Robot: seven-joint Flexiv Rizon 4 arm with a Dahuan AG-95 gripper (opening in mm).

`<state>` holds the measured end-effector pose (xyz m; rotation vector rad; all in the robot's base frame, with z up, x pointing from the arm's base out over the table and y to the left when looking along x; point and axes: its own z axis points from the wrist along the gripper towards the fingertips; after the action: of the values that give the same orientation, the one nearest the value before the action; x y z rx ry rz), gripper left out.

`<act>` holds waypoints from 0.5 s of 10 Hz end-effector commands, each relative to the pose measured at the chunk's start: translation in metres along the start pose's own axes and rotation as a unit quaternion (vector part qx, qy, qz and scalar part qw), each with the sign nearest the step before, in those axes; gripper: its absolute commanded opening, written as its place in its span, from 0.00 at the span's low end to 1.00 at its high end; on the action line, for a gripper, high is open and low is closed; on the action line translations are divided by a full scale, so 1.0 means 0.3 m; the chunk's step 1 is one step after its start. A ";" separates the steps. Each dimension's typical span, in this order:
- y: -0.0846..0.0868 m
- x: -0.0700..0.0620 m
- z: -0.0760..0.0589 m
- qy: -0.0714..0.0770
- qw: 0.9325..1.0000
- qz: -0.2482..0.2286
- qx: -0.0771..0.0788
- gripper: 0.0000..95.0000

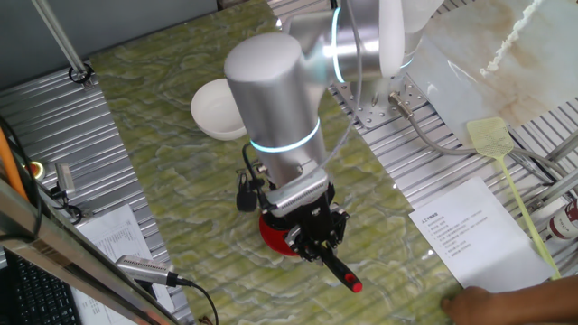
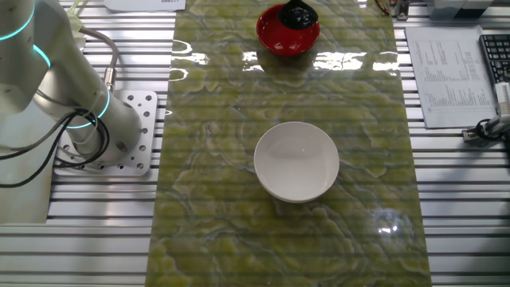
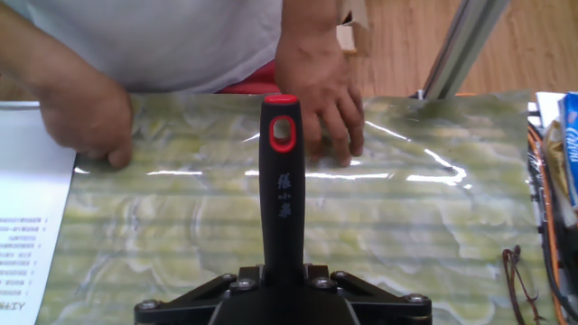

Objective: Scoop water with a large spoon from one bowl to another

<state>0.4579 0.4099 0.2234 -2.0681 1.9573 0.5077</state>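
Over the glossy red bowl the black two-finger gripper is clamped on the stiff, light black ladle mid-handle, a sensible hold. From the other side, its scoop sits in the red one, the deep white bowl well apart. Looking along the fingers, someone's hands rest just past the red tip, kinda close.

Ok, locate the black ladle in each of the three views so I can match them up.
One fixed view: black ladle lower centre, held by the gripper, handle pointing lower right.
The other fixed view: only its scoop, top centre, over the red bowl.
Hand view: handle upright at centre.
Shared landmark: green marbled table mat.
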 end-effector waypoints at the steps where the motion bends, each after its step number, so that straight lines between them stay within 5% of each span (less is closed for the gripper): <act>1: 0.009 0.000 0.001 0.008 1.000 -0.007 -0.003 0.00; 5: 0.010 -0.002 0.003 0.018 1.000 -0.021 -0.010 0.00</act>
<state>0.4556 0.4116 0.2219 -2.1412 1.9298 0.4857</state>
